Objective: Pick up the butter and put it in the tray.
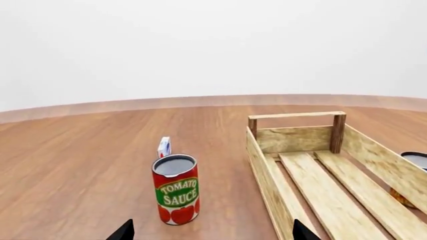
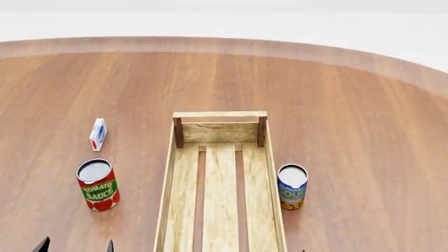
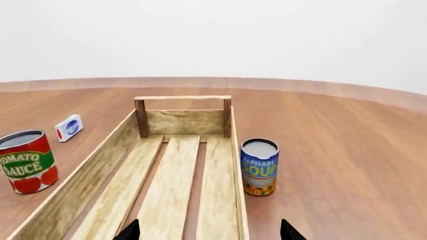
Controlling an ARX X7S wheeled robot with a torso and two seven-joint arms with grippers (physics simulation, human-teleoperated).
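Tray (image 2: 220, 114) lies lengthwise mid-table; butter carton in view.
Tomato sauce can (image 2: 97, 184) and small white-blue butter box (image 2: 98, 134) left of it, soup can (image 2: 292, 187) just beside right wall. Left gripper (image 1: 212, 232) and right gripper (image 3: 209, 231) spread wide, holding nothing; bare wood beyond.

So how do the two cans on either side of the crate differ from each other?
The tomato sauce can is red with a green label band; the alphabet soup can is blue with yellow lettering. The tomato sauce can stands on the robot's left of the tray, a gap between them; the alphabet soup can stands on the right, close against the tray's side. Both are upright on the table, with grey tops and similar size.
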